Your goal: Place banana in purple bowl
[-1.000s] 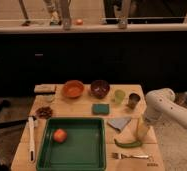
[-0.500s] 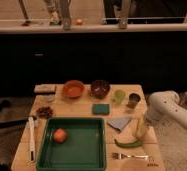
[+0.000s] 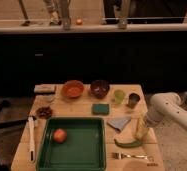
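Note:
The purple bowl (image 3: 100, 88) sits at the back of the wooden table, right of the orange bowl (image 3: 73, 89). My white arm reaches in from the right, and its gripper (image 3: 141, 131) points straight down over the table's right front part, beside the grey cloth (image 3: 119, 122). The gripper is open, with pale yellowish fingers close to the tabletop. I cannot tell the banana apart from those pale fingers; it is hidden at or under them. The bowl lies well to the back left of the gripper.
A dark green curved vegetable (image 3: 128, 144) lies just in front of the gripper, with a fork (image 3: 129, 156) nearer the edge. A green tray (image 3: 77, 155) holds a red fruit (image 3: 60, 135). A green cup (image 3: 119, 95), dark cup (image 3: 133, 100), teal sponge (image 3: 100, 108) and white utensil (image 3: 31, 139) also stand around.
The arm has shifted slightly and the gripper has come lower and more upright over the same spot. Nothing else on the table has moved.

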Motion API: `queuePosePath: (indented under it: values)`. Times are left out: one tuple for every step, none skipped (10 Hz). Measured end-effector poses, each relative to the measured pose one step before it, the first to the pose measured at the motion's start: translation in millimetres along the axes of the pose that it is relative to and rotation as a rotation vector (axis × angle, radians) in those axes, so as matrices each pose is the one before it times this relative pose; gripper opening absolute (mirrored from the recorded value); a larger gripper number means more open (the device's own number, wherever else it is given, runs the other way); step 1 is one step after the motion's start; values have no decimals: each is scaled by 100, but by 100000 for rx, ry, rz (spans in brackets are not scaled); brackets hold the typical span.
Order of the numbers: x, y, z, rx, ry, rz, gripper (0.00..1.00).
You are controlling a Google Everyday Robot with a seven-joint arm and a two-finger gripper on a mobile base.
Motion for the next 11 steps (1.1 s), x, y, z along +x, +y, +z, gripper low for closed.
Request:
queuePosePath:
  values:
    - [-426, 61, -35, 221, -388, -1047, 80]
    - [57, -76, -91, 251, -100, -134, 80]
    - [183, -36, -29, 0, 33, 168, 80]
    - [-28, 17, 12, -31, 66, -82, 80]
    - [-177, 53, 18, -38, 51, -328, 80]
    - [-6, 6, -1, -42, -13, -18, 80]
    - [35, -18, 38, -154, -153, 239, 80]
    - [135, -199, 108, 407, -1298, 1446, 80]
    - [101, -133, 49, 722, -1696, 1640, 80]
    - [175, -45, 64, 697, -1308, 749, 80]
    - [-189, 73, 37, 420, -1033, 126, 80]
